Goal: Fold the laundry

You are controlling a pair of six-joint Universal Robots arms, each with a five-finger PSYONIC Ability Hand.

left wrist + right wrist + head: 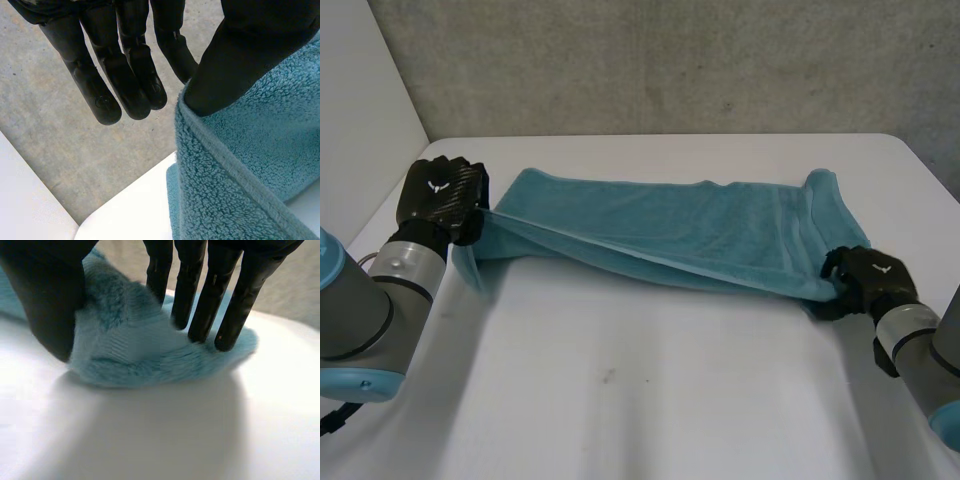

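A teal towel (660,225) is stretched across the white table (650,400), its far part lying flat and its near edge pulled taut between both hands. My left hand (440,195) holds the towel's left corner raised off the table. In the left wrist view the thumb (250,55) presses on the towel's hem (240,175) while the fingers (130,85) stay straight beside it. My right hand (875,275) is low at the towel's right corner. There the towel (145,355) is bunched between the thumb (50,300) and the fingers (200,305), resting on the table.
A grey concrete wall (670,60) stands behind the table's far edge. A white panel (360,110) borders the left side. The table's right edge runs close by my right arm (920,350).
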